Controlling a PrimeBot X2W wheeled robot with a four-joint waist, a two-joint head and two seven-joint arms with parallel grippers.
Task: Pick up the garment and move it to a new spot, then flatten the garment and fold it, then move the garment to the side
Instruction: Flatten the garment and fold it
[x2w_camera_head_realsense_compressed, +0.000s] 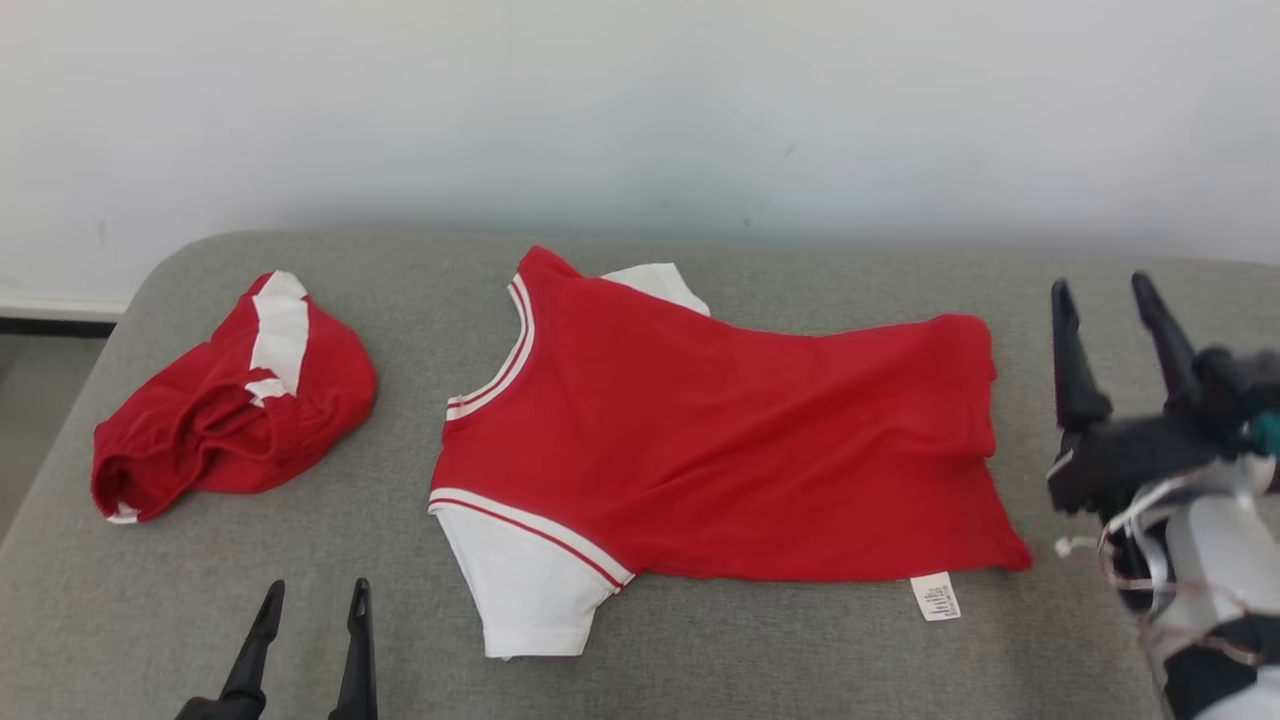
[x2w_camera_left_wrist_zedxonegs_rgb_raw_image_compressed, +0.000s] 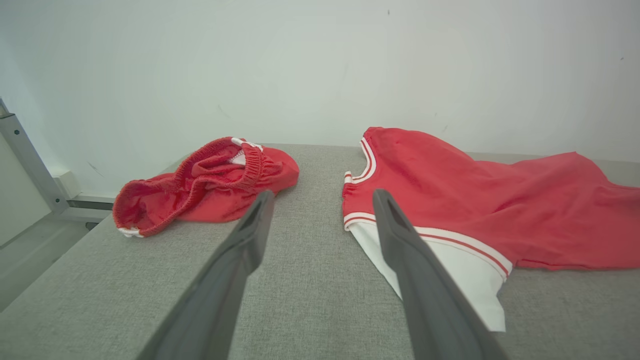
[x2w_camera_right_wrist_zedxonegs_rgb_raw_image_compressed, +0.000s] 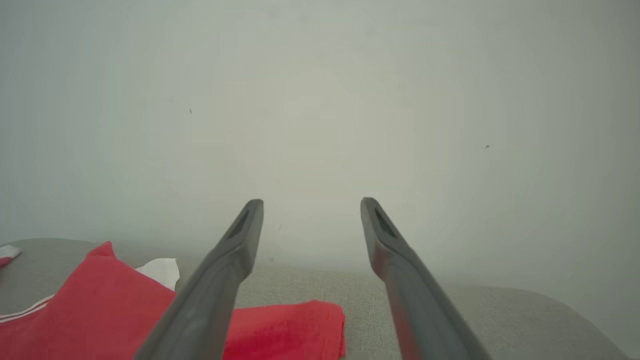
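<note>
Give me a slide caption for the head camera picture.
Red shirt lies spread on the grey cushion, red shorts bunched at left; left gripper and right gripper empty, jaws open.

- The left gripper (x2w_camera_left_wrist_zedxonegs_rgb_raw_image_compressed: 322, 196) hangs over the grey fabric desk (x2w_camera_left_wrist_zedxonegs_rgb_raw_image_compressed: 310, 305), its dark fingers (x2w_camera_left_wrist_zedxonegs_rgb_raw_image_compressed: 235, 270) spread wide.
- The red garment (x2w_camera_left_wrist_zedxonegs_rgb_raw_image_compressed: 480, 200), white-sleeved, lies spread out on the right.
- Crumpled red shorts (x2w_camera_left_wrist_zedxonegs_rgb_raw_image_compressed: 210, 187) lie on the left, apart from the garment.
</note>
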